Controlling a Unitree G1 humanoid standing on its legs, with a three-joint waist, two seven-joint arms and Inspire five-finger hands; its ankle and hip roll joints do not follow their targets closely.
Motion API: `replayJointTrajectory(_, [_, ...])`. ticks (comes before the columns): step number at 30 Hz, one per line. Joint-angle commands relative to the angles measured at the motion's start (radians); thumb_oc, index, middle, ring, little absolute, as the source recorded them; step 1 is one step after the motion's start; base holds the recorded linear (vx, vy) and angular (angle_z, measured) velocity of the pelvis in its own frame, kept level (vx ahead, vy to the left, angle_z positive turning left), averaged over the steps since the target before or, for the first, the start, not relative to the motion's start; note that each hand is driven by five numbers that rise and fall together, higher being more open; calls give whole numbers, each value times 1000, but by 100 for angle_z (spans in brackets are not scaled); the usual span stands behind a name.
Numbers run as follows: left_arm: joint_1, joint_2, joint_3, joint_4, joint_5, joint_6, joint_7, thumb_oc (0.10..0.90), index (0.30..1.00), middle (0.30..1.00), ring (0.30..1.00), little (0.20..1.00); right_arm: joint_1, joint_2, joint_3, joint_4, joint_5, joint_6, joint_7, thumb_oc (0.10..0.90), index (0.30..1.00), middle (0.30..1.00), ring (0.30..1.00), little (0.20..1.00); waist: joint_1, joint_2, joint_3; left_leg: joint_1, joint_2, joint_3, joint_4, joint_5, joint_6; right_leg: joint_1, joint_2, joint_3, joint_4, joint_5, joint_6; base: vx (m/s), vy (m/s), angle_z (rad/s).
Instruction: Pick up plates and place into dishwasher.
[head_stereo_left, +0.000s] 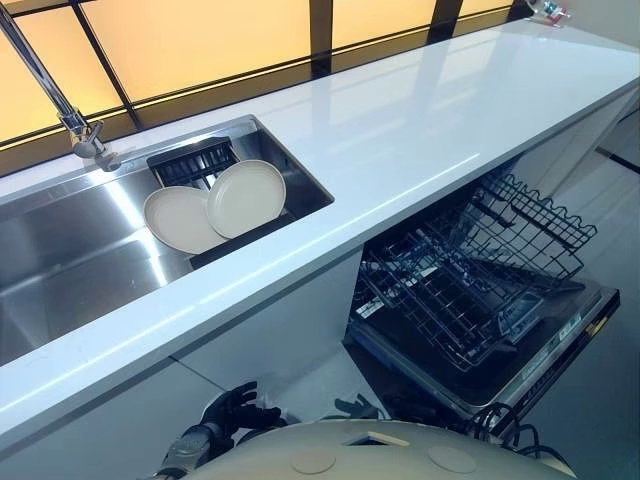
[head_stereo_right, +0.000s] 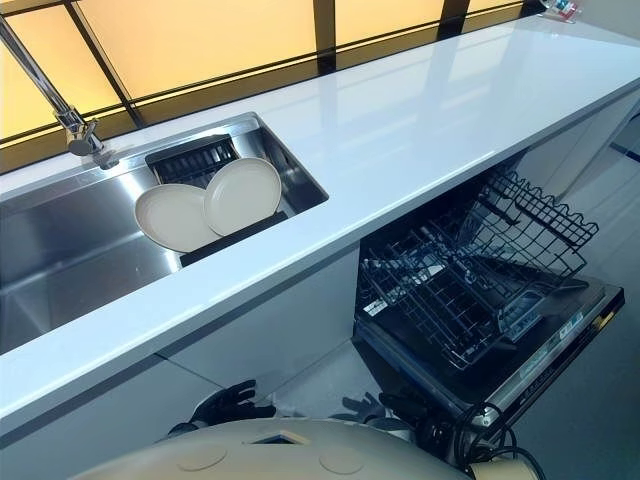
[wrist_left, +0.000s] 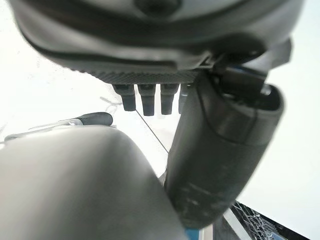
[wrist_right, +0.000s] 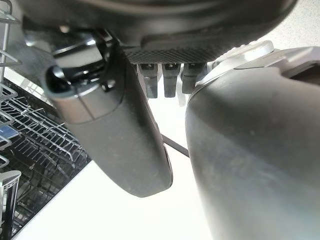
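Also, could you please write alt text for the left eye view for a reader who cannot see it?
Two cream plates lean overlapping against a black drainer in a steel sink set in a white counter. To the right below, the dishwasher stands open, its wire rack holding no plates. The left robot hand hangs low, empty.

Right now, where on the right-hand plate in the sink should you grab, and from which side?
Its upper rim, from above. The right plate leans tilted on the dark rack, overlapping the left plate, so its top edge looks free to pinch.
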Motion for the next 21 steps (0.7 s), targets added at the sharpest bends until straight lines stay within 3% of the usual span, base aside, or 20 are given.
replayJointTrajectory(1, [-78, -28, 2, 40, 9, -11, -32, 800, 900, 900, 900, 900, -56, 28, 10, 74, -13, 7, 26, 800, 900, 900, 900, 900, 15, 22, 48, 7, -94, 39, 13, -95, 69, -32, 57, -43, 73, -72, 5, 0, 0, 0])
replayJointTrajectory(9, [-78, -24, 10, 33, -59, -28, -83, 800, 900, 900, 900, 900, -57, 25, 9, 68, -14, 13, 25, 800, 900, 900, 900, 900, 14, 23, 50, 5, -95, 39, 14, -93, 68, -35, 57, -42, 74, -71, 5, 0, 0, 0])
replayJointTrajectory(13, [-77, -28, 33, -18, -246, -25, -275, 800, 900, 900, 900, 900, -60, 18, 1, 47, -24, 30, 20, 800, 900, 900, 900, 900, 13, 26, 54, 3, -95, 37, 13, -92, 67, -39, 57, -38, 75, -69, 7, 0, 0, 0])
replayJointTrajectory(19, [-73, -27, 17, -212, -455, 223, -540, 800, 900, 900, 900, 900, -70, -8, -18, 9, -42, 71, 13, 800, 900, 900, 900, 900, 17, 38, 63, -3, -94, 39, 12, -91, 70, -48, 56, -39, 84, -67, 7, -18, 10, -2])
replayJointTrajectory(21, [-73, -36, 12, -279, -554, 398, -651, 800, 900, 900, 900, 900, -75, -14, -24, 3, -49, 81, 10, 800, 900, 900, 900, 900, 19, 44, 63, -3, -94, 37, 10, -91, 73, -49, 55, -40, 85, -66, 7, 0, 0, 0])
